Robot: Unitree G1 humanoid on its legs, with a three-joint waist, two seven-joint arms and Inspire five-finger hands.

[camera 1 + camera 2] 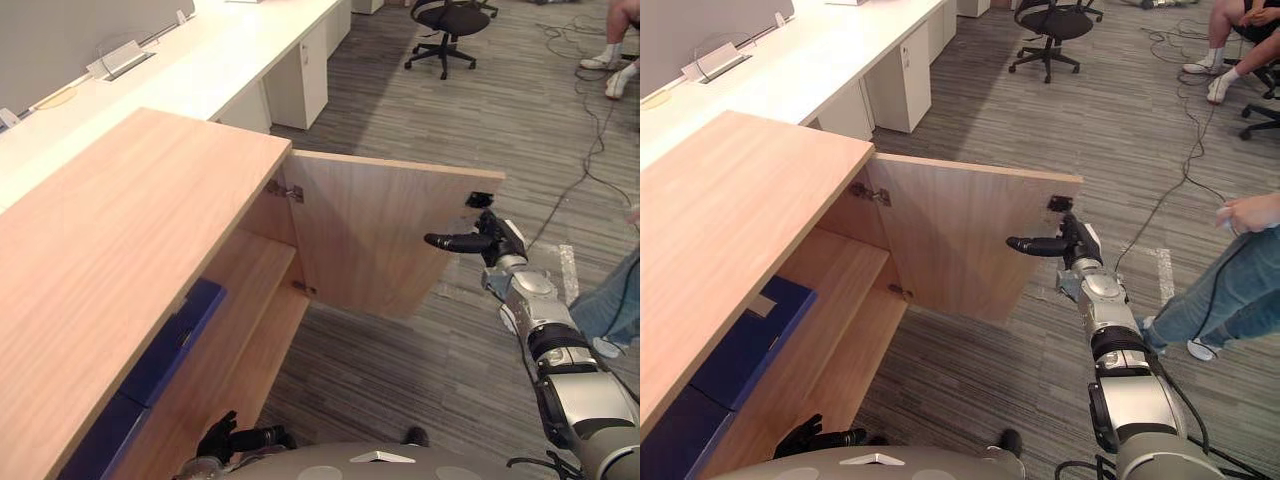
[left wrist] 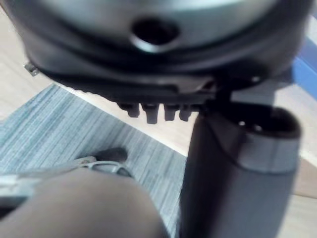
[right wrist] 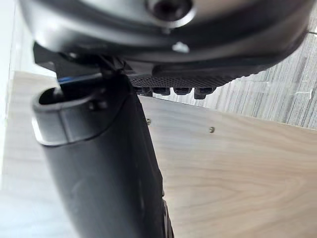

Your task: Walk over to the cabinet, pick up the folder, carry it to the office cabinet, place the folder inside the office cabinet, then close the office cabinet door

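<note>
- Left eye view: the office cabinet [image 1: 130,210] is seen at 9 o'clock with its door [image 1: 370,240] swung wide open. The blue folder [image 1: 165,355] is laid flat on the shelf inside, at 8 o'clock. The right robot hand [image 1: 497,243] is held at 3 o'clock by the door's free edge, open, with nothing gripped. The left robot hand [image 1: 228,438] is hung at 6 o'clock, relaxed and empty.
- Right eye view: a person's legs [image 1: 1210,300] are seen at 3 o'clock, an office chair [image 1: 1050,25] at 12 o'clock and a white desk [image 1: 790,70] at 11 o'clock.
- Left wrist view: grey carpet [image 2: 59,129] is seen past the loosely held fingers [image 2: 153,113].
- Right wrist view: the door's wood is seen just beyond the straight thumb [image 3: 109,163].
</note>
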